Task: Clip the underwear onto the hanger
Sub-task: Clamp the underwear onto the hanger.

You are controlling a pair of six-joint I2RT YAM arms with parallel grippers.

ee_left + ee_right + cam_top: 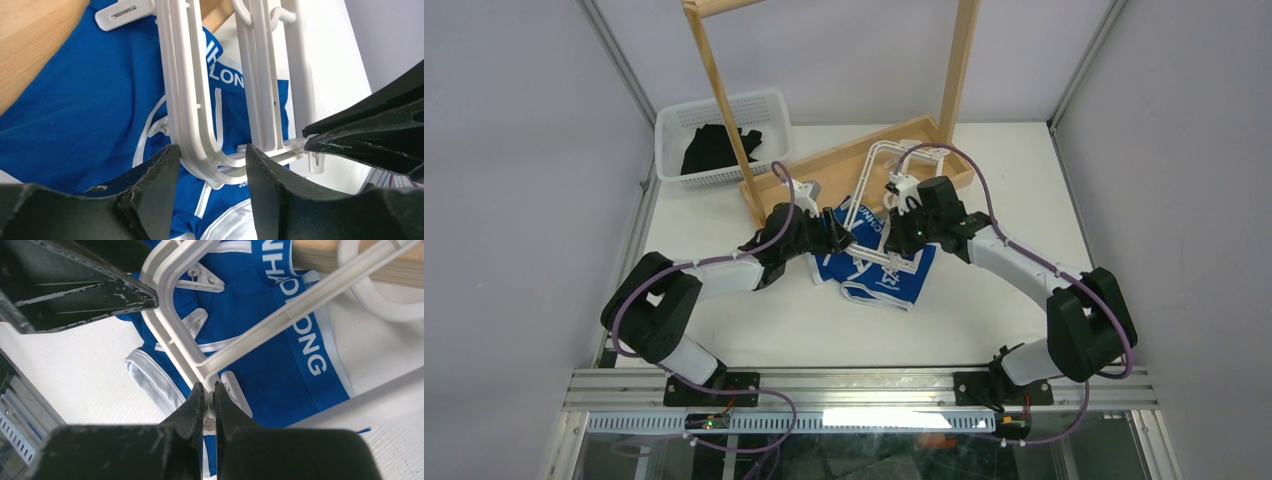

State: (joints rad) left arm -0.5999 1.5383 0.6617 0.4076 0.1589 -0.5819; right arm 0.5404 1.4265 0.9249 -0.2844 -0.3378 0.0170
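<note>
**Hanger being steadied over the underwear by the right gripper**

The hanger [300, 302] is being held tilted, with the underwear [270, 375] lying spread directly beneath it, seemingly so that a clip [235, 392] is hanging close to the fabric. The hanger's rounded corner is being straddled by the left gripper [210, 157], jaws fairly wide around the frame. A frame junction is being pinched by the right gripper [209, 397], jaws almost closed.

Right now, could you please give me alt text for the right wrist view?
The right claw pinches a rail of the white plastic rectangular hanger, which sits over bright blue briefs with a white-lettered waistband. The left claw straddles the hanger's rounded corner.
</note>
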